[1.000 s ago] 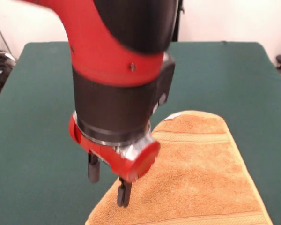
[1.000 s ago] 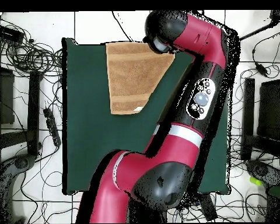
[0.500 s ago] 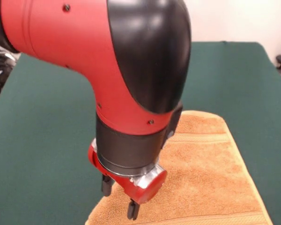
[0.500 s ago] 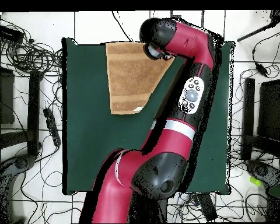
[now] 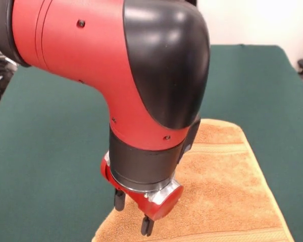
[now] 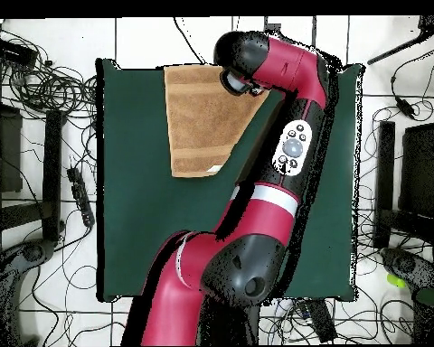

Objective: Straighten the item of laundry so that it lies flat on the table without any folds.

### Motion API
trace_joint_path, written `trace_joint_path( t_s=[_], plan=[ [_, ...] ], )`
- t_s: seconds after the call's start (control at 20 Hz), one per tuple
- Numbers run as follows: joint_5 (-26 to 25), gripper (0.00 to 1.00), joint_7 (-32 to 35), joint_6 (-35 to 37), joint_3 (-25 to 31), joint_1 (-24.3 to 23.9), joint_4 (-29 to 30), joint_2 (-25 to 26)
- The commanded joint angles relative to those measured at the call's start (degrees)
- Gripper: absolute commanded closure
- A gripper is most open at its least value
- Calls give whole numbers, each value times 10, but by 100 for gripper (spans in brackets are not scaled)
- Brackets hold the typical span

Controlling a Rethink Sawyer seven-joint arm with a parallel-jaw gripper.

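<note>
Claw (image 5: 134, 216) hangs open over the soft, floppy hand towel (image 5: 217, 191); pinch its folded edge.

Arm (image 5: 116, 65): glossy red shell, rounded black joint cap, black wrist collar, small dark screws. Silver ring and red end cap below the wrist. Overhead: grey button panel (image 6: 293, 147), white band.
</note>
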Motion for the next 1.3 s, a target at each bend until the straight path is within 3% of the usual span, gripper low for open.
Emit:
trace_joint_path(
  t_s=[0.05, 0.7, 1.3],
  plan=[
    [-30, 0, 64, 44, 87, 40, 123, -73],
    [-97, 0, 2, -9, 177, 74, 272, -169],
    [-137, 0, 23, 51, 200, 59, 232, -166]
  ],
)
